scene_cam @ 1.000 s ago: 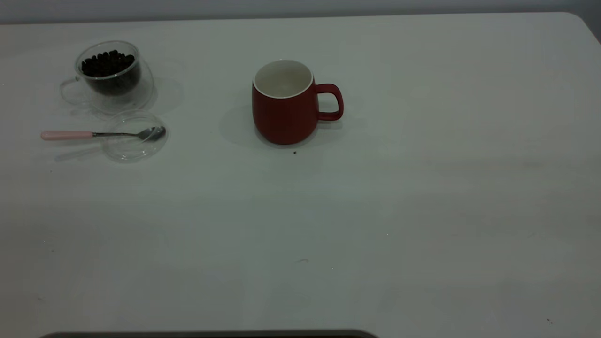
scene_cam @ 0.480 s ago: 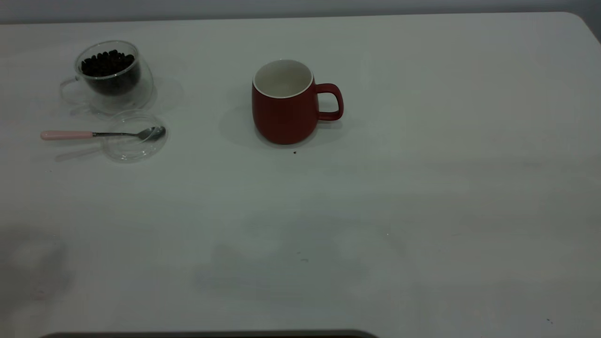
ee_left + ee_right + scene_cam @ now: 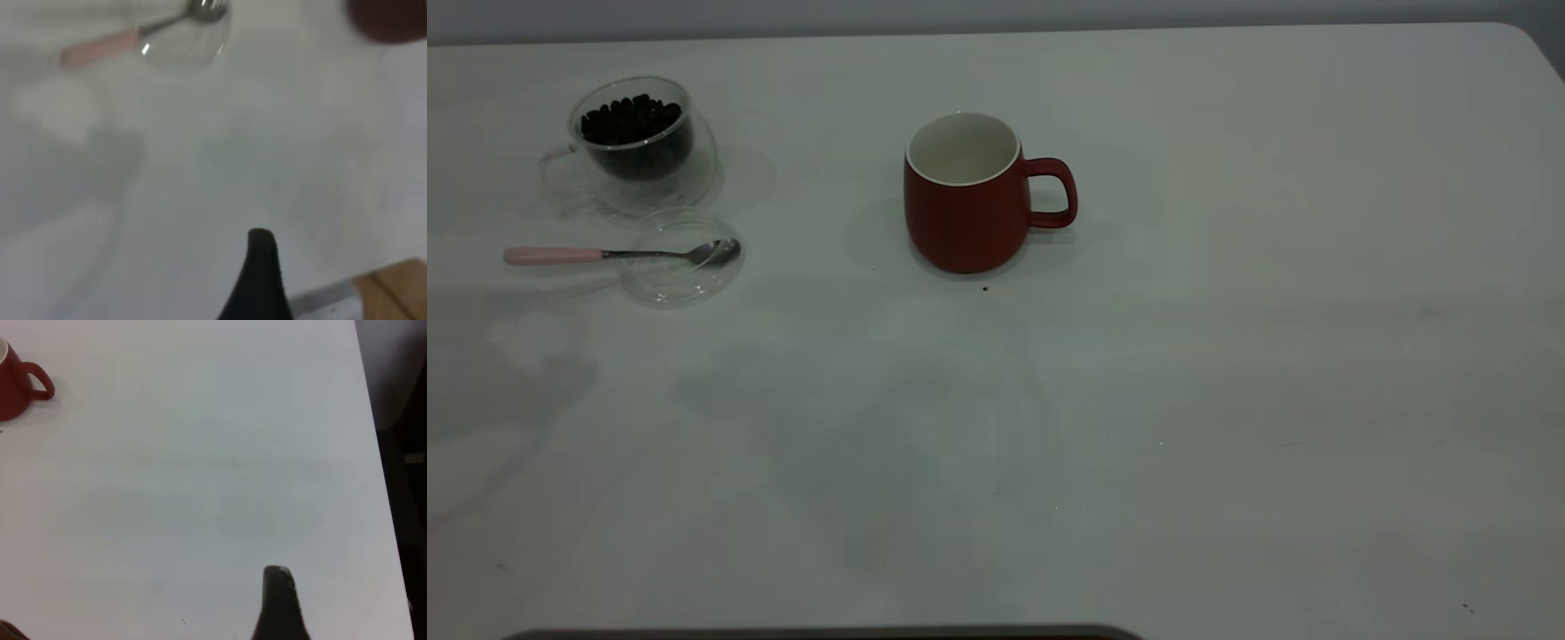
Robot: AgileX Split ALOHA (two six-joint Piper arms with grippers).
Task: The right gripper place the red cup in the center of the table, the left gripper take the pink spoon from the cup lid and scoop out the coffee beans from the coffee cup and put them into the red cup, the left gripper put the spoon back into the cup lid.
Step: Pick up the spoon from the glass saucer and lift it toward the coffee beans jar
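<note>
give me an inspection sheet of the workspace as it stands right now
surface: white table, a few tiny dark specks, faint shadows near the front left
red cup: upright near the table's middle, looks empty, handle toward the right arm's side
coffee cup: upright at far left, coffee beans inside
cup lid: flat, just in front of the coffee cup
pink spoon: bowl resting in the lid, handle sticking out
clutter: nothing seen
left gripper: above bare table, away from the spoon
right gripper: above bare table, away from the red cup
cables: nothing seen
surroundings: grey wall behind the table
</note>
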